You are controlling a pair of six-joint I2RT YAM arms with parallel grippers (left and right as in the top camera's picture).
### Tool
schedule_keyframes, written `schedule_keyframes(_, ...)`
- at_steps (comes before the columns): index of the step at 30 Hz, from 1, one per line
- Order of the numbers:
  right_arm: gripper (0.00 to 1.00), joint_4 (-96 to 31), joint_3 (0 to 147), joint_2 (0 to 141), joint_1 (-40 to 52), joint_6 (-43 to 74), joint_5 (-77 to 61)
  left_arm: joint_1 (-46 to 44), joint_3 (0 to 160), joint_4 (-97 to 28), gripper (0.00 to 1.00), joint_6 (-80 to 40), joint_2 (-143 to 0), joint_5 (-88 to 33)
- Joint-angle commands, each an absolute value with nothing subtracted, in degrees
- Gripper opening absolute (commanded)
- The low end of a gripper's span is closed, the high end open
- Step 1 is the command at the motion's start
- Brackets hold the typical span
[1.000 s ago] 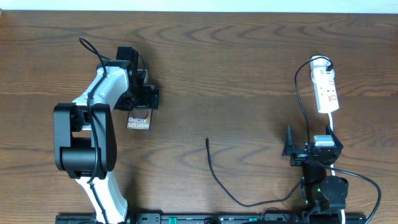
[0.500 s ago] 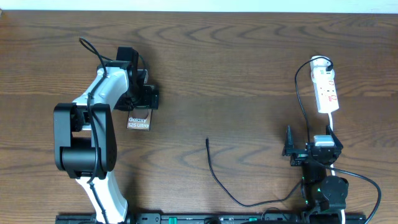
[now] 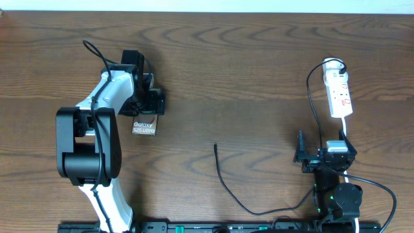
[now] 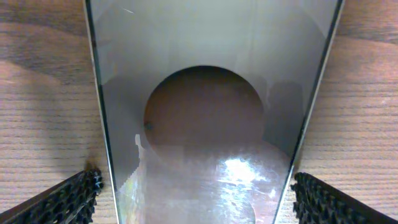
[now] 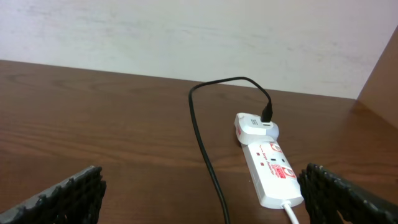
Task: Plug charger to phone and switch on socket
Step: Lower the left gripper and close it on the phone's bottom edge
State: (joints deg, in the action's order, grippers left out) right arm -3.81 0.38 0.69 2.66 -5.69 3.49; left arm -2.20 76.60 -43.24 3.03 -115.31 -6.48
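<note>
A dark brown wooden table [image 3: 259, 65] fills nearly the whole overhead view, its wavy, streaked grain running from side to side. A narrow pale strip [image 3: 207, 5] shows along its far edge. In the right wrist view this appears as an off-white, faintly mottled wall [image 5: 186, 31] rising straight from the back of the table. At the far right of that view, a plain brown slanted panel [image 5: 380, 74] meets the wall. It may be a board or a side partition, but too little of it shows to tell.
</note>
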Motion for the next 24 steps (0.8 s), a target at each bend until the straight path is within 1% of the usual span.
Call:
schedule_keyframes(1, 0.99, -4.0, 0.3, 0.4, 2.9, -6.5, 4.0, -2.2, 75.9, -43.1, 0.98, 3.4, -115.7, -5.3)
schedule_keyframes(24, 0.99, -4.0, 0.3, 0.4, 2.9, -6.5, 4.0, -2.2, 74.3, -40.8, 0.98, 3.4, -115.7, -5.3)
